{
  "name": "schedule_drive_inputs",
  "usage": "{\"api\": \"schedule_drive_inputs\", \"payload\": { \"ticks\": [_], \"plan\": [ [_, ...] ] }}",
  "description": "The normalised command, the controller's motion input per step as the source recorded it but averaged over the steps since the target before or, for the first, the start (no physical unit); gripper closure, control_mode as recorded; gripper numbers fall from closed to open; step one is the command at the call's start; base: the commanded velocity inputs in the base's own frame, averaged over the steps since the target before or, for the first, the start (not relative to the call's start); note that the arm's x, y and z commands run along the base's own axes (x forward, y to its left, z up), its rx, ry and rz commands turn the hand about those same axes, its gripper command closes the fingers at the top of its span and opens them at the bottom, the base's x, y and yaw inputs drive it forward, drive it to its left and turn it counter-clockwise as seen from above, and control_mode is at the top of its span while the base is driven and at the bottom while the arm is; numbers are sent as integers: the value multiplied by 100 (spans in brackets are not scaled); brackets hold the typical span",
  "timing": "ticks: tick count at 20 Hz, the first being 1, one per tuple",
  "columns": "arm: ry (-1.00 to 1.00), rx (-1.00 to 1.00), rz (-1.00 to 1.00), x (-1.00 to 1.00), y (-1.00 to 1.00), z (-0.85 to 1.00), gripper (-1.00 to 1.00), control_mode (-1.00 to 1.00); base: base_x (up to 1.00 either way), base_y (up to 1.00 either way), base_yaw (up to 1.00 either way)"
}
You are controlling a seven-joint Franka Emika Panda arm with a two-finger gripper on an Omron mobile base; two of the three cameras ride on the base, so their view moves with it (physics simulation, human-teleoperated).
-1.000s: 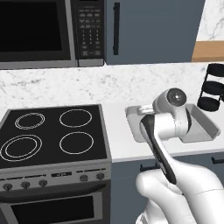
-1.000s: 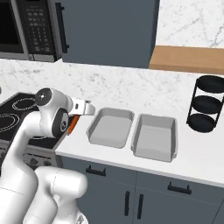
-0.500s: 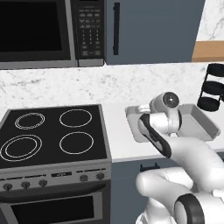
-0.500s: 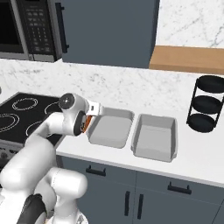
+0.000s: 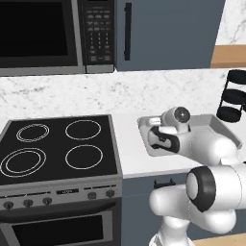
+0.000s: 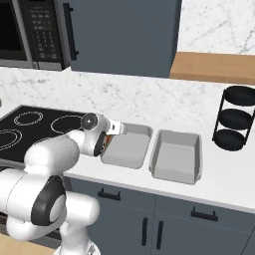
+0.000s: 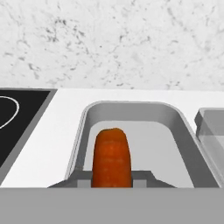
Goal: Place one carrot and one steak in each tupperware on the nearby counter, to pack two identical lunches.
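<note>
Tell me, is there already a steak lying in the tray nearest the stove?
No, in the hand view that tupperware has a bare grey floor, with only the carrot held before it.

The flat white countertop point(image 6: 219, 182) over dark blue-grey drawers carries two shallow light-grey rectangular tupperware trays side by side near its back edge: one point(image 6: 128, 149) close to the black stovetop end, its twin point(image 6: 177, 157) just beside it. A black three-tier round rack point(image 6: 238, 118) stands farther along, toward the back edge.
</note>
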Motion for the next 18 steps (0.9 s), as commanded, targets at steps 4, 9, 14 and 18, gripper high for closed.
{"api": "schedule_drive_inputs", "payload": {
  "ticks": [4,9,14,18],
  "plan": [
    [0,0,0,17,0,-24,100,-100,0,0,0],
    [0,1,0,17,0,-2,100,-100,0,0,0],
    [0,1,0,2,0,-1,100,-100,0,0,0],
    [1,0,0,0,0,-2,100,-100,0,0,0]
  ]
}}
